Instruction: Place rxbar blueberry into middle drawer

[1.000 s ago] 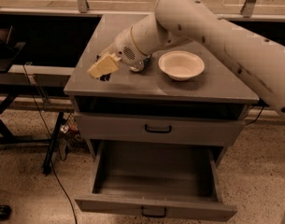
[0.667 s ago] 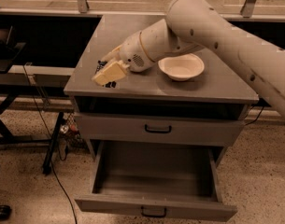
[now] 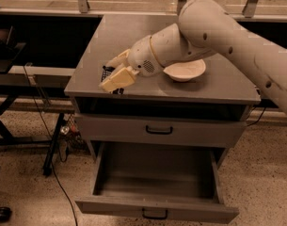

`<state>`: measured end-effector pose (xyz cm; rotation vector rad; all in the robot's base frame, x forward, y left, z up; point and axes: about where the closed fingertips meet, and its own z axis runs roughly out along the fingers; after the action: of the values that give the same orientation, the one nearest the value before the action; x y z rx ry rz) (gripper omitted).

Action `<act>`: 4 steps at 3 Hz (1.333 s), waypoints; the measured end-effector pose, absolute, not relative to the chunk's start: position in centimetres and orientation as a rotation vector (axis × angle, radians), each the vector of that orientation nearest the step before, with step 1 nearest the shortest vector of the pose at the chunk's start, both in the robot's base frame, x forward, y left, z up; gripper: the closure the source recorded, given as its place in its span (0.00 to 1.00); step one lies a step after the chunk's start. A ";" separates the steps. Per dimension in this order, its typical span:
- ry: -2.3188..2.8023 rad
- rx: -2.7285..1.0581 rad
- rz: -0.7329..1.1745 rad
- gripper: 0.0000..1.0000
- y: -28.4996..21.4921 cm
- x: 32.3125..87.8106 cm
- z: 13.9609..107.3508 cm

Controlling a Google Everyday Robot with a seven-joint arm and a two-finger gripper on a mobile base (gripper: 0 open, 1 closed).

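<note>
My gripper (image 3: 110,74) is low over the front-left corner of the grey cabinet top (image 3: 133,36). A dark flat thing with pale marks, the rxbar blueberry (image 3: 107,71), shows right at the gripper, and a dark bit of it pokes out below by the top's front edge. The bar is held in my gripper. The middle drawer (image 3: 100,173) is pulled out at the bottom of the view, an empty grey tray with a black handle (image 3: 155,214). It sits below and in front of the gripper.
A white bowl (image 3: 185,70) stands on the cabinet top just right of my wrist. A shut drawer front (image 3: 159,130) with a black handle sits above the open drawer. A dark bench frame and cables (image 3: 20,74) stand to the left on the speckled floor.
My gripper has moved a little to the right and toward the top's front edge. The dark bar shows more clearly at the gripper now.
</note>
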<state>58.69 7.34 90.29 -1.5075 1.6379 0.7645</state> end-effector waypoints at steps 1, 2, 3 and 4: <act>1.632 -1.486 0.783 1.00 6.5 57.7 88.3; 1.671 -1.412 0.821 1.00 4.6 55.5 84.8; 1.743 -1.313 0.879 1.00 2.1 53.3 79.5; 1.821 -1.216 0.932 1.00 -0.1 52.0 73.8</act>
<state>51.99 -0.13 73.79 -1.2161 1.8215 0.9321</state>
